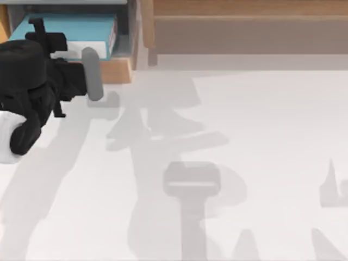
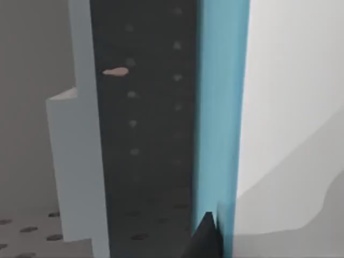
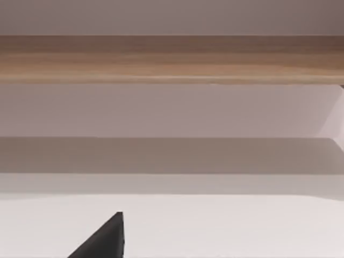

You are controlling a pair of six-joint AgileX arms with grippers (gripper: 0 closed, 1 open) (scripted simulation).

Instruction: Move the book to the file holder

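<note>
L arm at table's far left, left gripper [image 1: 41, 27] reaching into the file holder [image 1: 117, 68]. Book [image 1: 81, 30] lies inside the holder, right by the fingers; in the wrist view a fingertip [image 2: 207, 236] sits against its teal cover. Can't tell if the fingers are clamped on it or let go. Judgement: placement basically done, remaining = release (if not yet) + back out. Long wooden shelf [image 1: 244, 27] to the right, unused. R arm parked; a right fingertip [image 3: 105, 239] shows in its wrist view, finger state unclear.
</note>
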